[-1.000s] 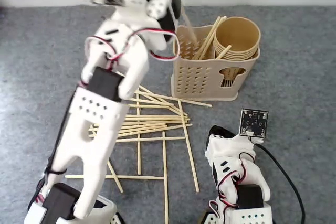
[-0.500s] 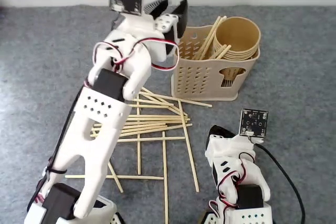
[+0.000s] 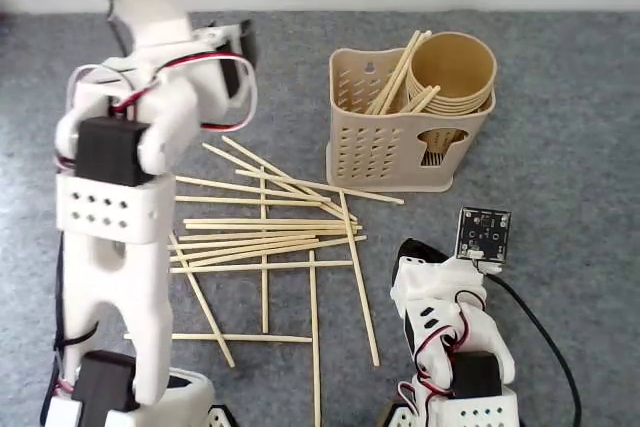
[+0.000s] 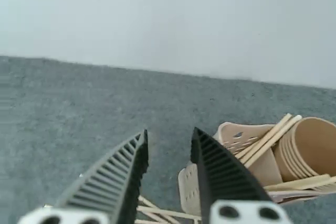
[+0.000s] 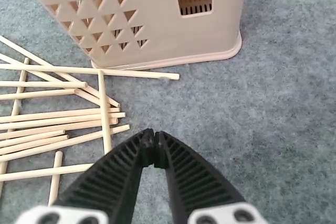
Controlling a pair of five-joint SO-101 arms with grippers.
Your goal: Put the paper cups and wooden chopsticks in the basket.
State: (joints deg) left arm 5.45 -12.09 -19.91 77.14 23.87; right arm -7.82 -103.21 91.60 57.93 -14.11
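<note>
A beige slotted basket (image 3: 385,152) stands towards the far edge of the grey table (image 3: 570,177). It holds a stack of paper cups (image 3: 455,72), with several wooden chopsticks (image 3: 395,77) leaning beside them. Many loose chopsticks (image 3: 280,224) lie scattered across the table's middle, reaching its near edge. The left gripper (image 4: 169,142) hangs raised near the far edge, jaws parted and empty. The right gripper (image 5: 154,137) sits by the near edge, jaws closed on nothing

I see a grey, carpet-like table (image 3: 570,157). A beige basket (image 3: 385,152) stands on it in the upper right-centre of the high view. Loose chopsticks (image 3: 265,240) lie crisscrossed at centre, one just beside the basket's base.
</note>
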